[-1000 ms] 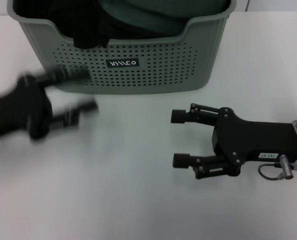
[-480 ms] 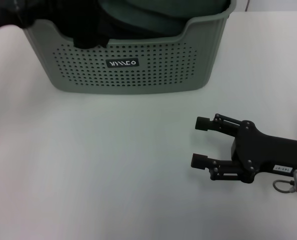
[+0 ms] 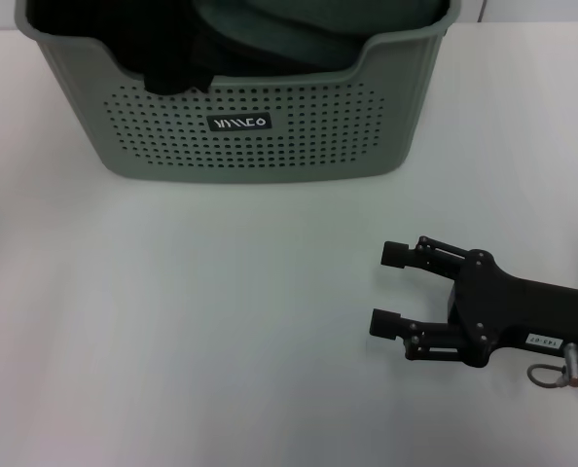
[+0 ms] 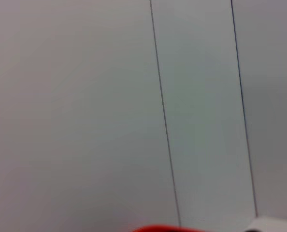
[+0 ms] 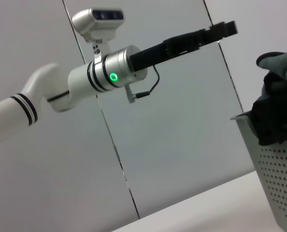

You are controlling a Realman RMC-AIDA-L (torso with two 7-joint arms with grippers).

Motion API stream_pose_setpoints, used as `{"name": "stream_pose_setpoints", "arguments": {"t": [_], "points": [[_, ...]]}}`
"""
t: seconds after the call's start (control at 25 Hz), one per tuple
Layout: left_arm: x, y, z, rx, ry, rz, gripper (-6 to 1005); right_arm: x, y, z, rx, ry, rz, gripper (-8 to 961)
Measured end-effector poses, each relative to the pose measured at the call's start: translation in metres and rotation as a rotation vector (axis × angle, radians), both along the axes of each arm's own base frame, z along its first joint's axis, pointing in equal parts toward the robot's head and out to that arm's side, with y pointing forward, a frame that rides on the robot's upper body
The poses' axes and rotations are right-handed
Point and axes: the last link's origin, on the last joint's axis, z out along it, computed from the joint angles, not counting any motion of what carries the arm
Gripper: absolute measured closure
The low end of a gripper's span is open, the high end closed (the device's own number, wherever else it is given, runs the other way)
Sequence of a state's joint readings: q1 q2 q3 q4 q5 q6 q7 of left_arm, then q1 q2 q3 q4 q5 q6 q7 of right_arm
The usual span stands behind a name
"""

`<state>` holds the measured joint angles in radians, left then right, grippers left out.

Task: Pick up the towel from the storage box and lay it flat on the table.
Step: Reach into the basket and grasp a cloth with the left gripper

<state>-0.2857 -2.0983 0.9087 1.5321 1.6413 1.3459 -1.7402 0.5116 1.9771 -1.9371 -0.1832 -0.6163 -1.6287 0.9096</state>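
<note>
Your right gripper sits low at the frame's right, jaws spread wide over the table, empty. The towel lies bunched in the box at top centre. The left gripper hangs raised beside the box; I cannot tell its opening.

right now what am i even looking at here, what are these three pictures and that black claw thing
A two-armed robot. The head view looks down on a white table. The black claw is its right gripper, open and empty, low over the table near the storage box, which holds a dark green towel and black fabric. The right wrist view looks sideways and catches the left gripper raised high, beside the box. The left wrist view shows mostly wall panels. Nothing is held.
</note>
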Motion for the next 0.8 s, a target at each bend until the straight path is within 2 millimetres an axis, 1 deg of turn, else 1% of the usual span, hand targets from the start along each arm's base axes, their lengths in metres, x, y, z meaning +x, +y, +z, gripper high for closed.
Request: {"name": "stream_pose_setpoints", "arguments": {"t": [0.16,0.28,0.4,0.64,0.8], "points": [[0.015,0.004,-0.004,0.037,0.113,0.038,371,0.001,-0.003,-0.002,-0.005,0.002,-0.007,75],[0.024,0.008,-0.004,0.066,0.163,0.052,372,0.002,-0.005,-0.003,-0.007,0.004,-0.012,76],[0.032,0.016,-0.007,0.094,0.207,0.074,372,0.003,-0.006,-0.003,-0.007,0.003,-0.016,77],[0.038,0.034,-0.026,0.118,0.38,0.16,373,0.006,-0.009,-0.004,-0.005,0.004,-0.026,78],[0.04,0.043,-0.036,0.156,0.487,0.22,374,0.009,-0.01,-0.005,-0.004,-0.005,-0.04,79]]}}
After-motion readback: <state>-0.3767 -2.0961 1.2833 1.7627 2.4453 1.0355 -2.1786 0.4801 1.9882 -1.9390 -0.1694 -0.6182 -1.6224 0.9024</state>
